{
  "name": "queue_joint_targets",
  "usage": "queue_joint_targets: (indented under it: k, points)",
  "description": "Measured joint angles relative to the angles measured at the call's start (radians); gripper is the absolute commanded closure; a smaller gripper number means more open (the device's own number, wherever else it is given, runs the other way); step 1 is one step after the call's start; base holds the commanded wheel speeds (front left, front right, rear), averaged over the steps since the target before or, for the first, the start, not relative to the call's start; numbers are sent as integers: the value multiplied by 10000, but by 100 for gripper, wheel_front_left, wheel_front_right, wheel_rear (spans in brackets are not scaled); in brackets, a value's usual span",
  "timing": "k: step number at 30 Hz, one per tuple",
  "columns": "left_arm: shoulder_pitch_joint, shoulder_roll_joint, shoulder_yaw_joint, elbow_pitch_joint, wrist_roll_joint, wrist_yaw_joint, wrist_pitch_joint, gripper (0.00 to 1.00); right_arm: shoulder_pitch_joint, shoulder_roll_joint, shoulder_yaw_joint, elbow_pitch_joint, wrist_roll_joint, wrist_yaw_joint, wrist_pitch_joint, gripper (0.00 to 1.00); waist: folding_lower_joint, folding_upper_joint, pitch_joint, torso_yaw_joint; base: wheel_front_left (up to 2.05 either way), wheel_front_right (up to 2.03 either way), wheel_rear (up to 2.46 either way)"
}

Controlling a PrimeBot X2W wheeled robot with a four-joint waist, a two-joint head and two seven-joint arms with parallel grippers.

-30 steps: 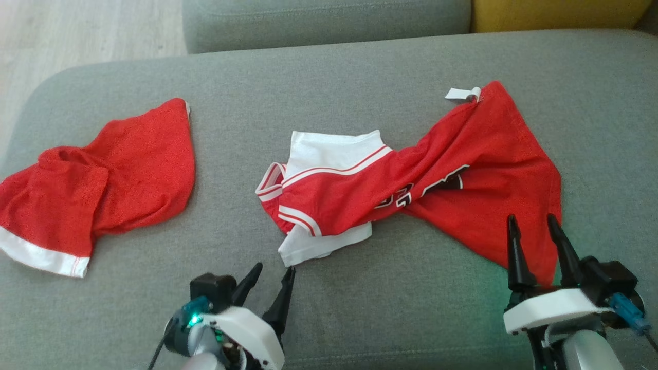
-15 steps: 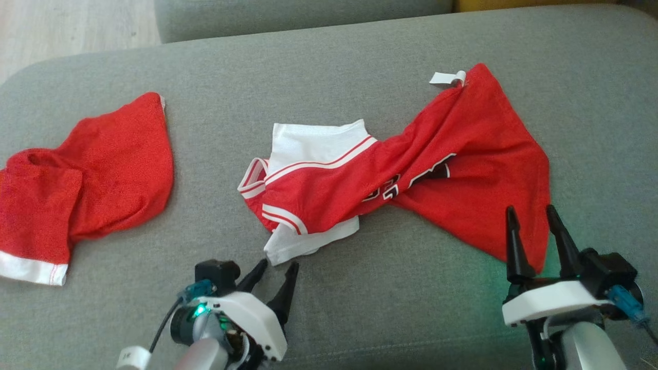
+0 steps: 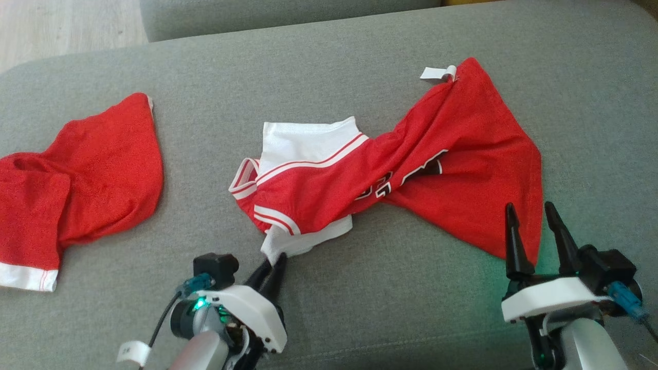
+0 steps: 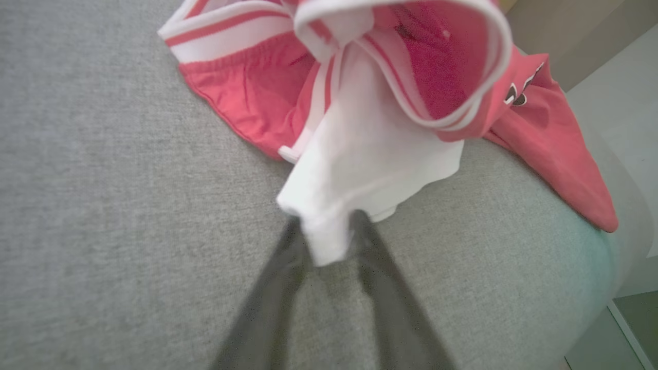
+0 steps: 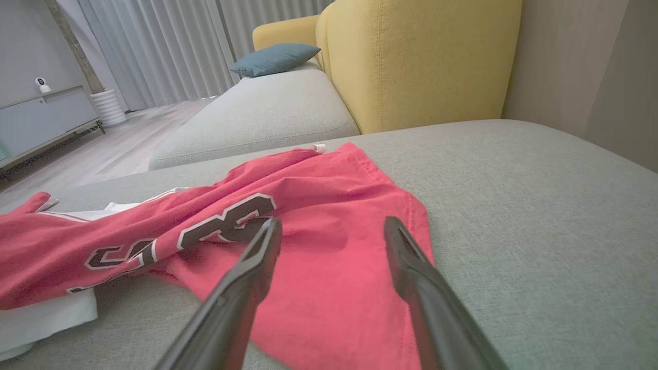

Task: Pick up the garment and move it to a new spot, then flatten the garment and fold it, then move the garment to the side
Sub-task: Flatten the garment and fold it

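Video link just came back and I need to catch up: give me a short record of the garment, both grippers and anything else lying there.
surface: grey cushion
jersey: red with white trim, twisted and bunched mid-cushion, not flat
left gripper: closed on the jersey's near white corner
right gripper: open, above the jersey's near red corner, gripping nothing
other item: second red garment with a white hem, at the left, apart from the jersey
stage: one corner pinched; not yet flattened or folded
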Motion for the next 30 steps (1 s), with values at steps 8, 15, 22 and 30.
queue_joint_targets:
  k: [8, 15, 22, 30]
  points:
    - [-105, -2, -150, 71, -117, -4, -38, 100, -16, 0, -63, 171, -2, 0, -10, 0, 0, 0, -202, 26, 0, 0, 0]
    - [-14, 56, 82, -420, -443, 73, -123, 100, 6, 0, -155, 330, -2, 0, -12, 0, 0, 0, -552, 68, 0, 0, 0]
    - [348, 163, 472, -1252, -692, 384, -272, 100, 25, 2, -368, 504, -17, 0, -4, 0, 0, 0, -821, 92, 0, 0, 0]
    - [572, 399, 1204, -2456, -1012, 928, -658, 100, 513, 4, -865, 1438, -100, 0, 681, 0, 0, 0, -1048, 6, 0, 0, 0]
